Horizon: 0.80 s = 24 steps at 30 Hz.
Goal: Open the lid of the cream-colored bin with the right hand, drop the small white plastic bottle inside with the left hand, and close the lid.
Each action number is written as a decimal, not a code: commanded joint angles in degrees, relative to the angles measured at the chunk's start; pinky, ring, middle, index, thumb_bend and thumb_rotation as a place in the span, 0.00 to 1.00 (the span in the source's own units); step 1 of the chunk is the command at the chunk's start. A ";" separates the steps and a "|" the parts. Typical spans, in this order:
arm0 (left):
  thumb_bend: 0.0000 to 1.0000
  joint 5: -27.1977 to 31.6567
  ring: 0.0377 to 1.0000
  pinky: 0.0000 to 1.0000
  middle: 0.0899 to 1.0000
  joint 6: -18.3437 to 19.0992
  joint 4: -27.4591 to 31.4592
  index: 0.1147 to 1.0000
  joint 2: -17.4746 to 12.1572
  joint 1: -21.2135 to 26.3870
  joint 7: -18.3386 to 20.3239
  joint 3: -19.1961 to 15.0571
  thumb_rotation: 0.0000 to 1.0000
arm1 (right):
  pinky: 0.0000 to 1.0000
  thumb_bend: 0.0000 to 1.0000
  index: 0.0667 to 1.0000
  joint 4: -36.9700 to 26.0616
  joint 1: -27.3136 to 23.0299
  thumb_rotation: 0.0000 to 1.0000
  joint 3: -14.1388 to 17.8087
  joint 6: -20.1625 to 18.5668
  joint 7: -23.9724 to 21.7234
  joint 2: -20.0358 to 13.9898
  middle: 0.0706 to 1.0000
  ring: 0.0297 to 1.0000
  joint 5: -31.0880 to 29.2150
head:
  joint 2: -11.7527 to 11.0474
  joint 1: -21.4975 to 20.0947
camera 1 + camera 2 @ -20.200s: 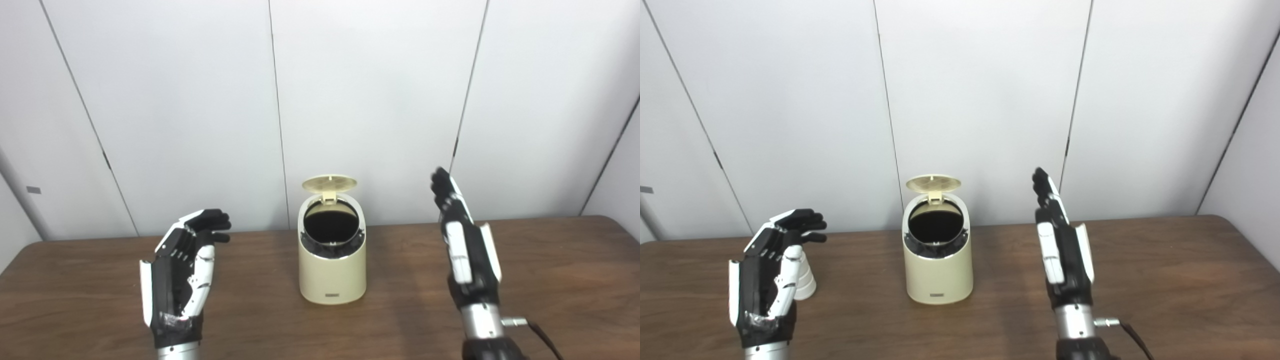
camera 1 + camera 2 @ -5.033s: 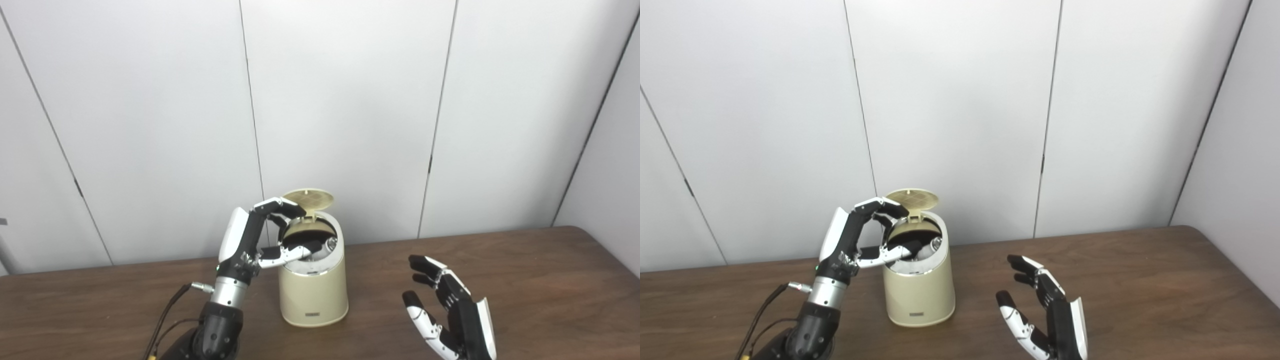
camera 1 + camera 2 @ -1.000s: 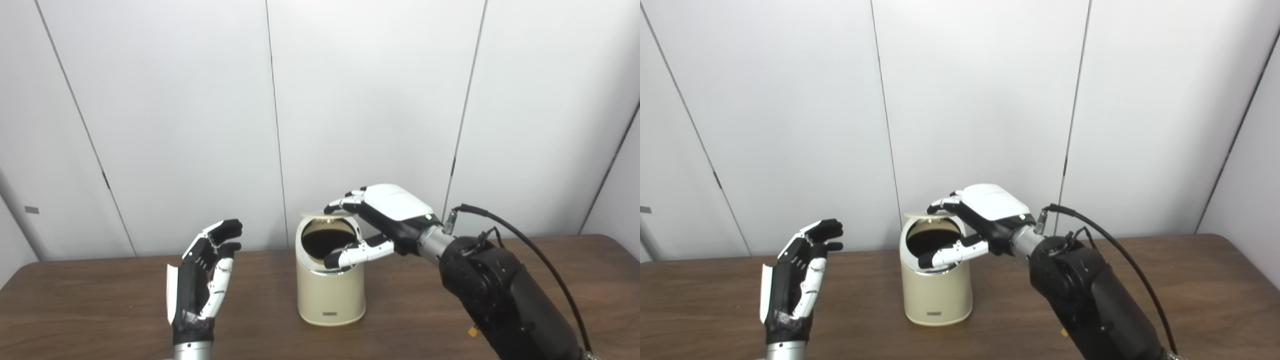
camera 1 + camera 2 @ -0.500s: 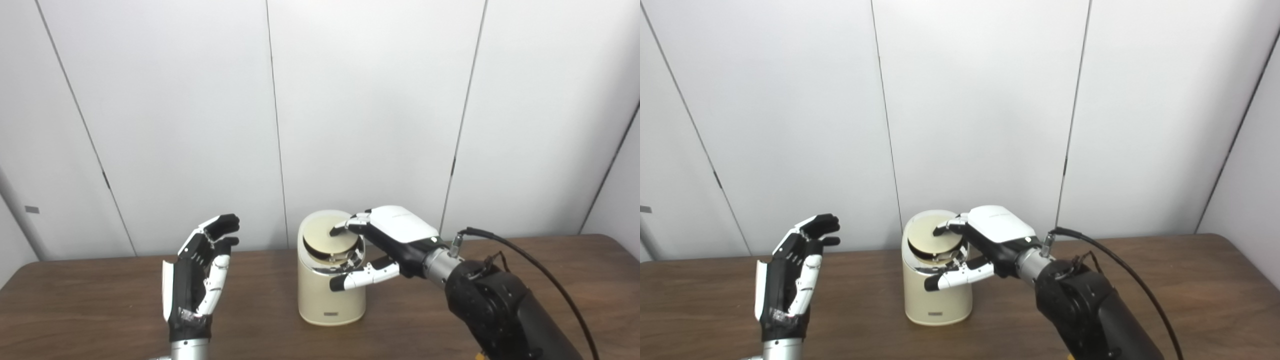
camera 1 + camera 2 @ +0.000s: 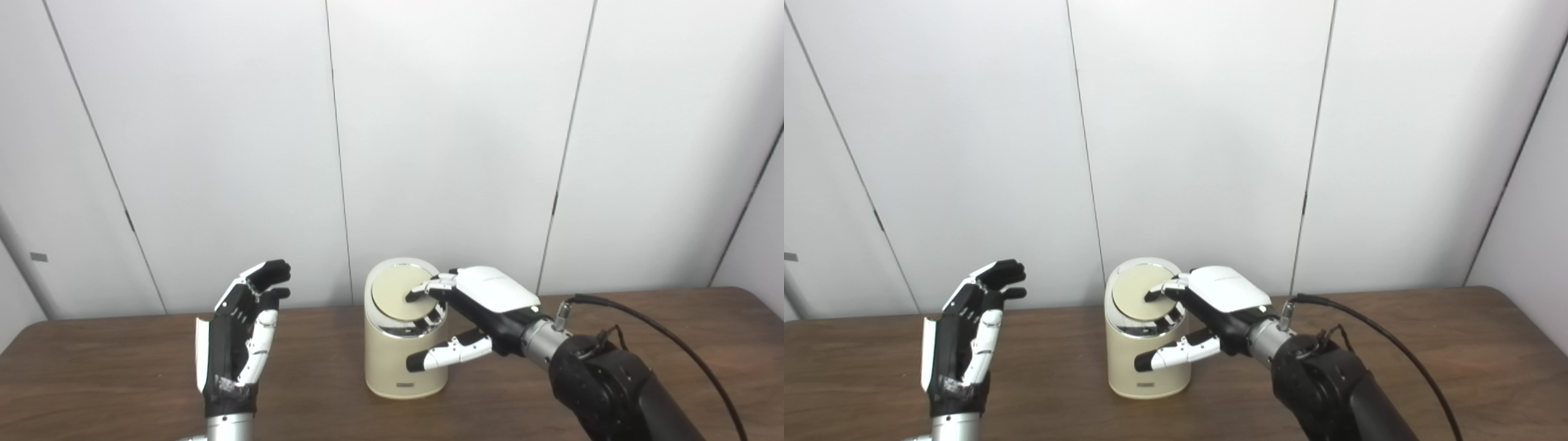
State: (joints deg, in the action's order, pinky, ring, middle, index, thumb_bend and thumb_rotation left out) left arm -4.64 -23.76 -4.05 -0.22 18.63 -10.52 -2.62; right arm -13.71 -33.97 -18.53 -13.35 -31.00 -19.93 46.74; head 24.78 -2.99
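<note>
Right hand [image 5: 471,306] spread, fingertips [image 5: 415,293] pressing lid [image 5: 395,292] flat; left hand [image 5: 236,340] spread, empty. Could tip bin [image 5: 401,361] if pushed sideways.

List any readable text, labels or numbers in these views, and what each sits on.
No text reads clearly.
Small dark badge low on the front of the cream-coloured plastic bin: too small and blurred to read.
Nothing readable shows on the right hand, the left hand or the brown wooden table.
</note>
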 commanded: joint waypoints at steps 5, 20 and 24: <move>0.52 0.03 0.71 0.65 0.69 -0.46 2.18 0.66 0.05 1.49 0.54 -0.26 0.67 | 1.00 0.91 0.81 -1.86 -0.32 0.89 -2.04 0.62 -0.63 0.38 0.84 0.93 2.09 | 0.03 0.01; 0.52 0.17 0.71 0.64 0.69 -0.10 2.18 0.66 0.10 1.90 0.70 -0.43 0.67 | 0.99 0.90 0.78 2.14 2.14 0.93 -17.17 7.49 -1.82 -0.39 0.82 0.90 37.26 | 0.06 -0.29; 0.53 0.61 0.71 0.64 0.69 -0.56 2.13 0.67 -0.02 1.88 0.86 -0.58 0.67 | 0.98 0.93 0.77 1.56 2.46 0.93 -17.00 7.07 -10.67 1.73 0.82 0.90 40.16 | 0.31 -0.32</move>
State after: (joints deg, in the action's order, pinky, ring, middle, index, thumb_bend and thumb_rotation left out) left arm -4.19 -22.98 -3.63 -0.08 18.58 -10.14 -3.03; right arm -14.88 -33.56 -34.21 -8.72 -30.07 -18.22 86.75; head 25.05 -3.25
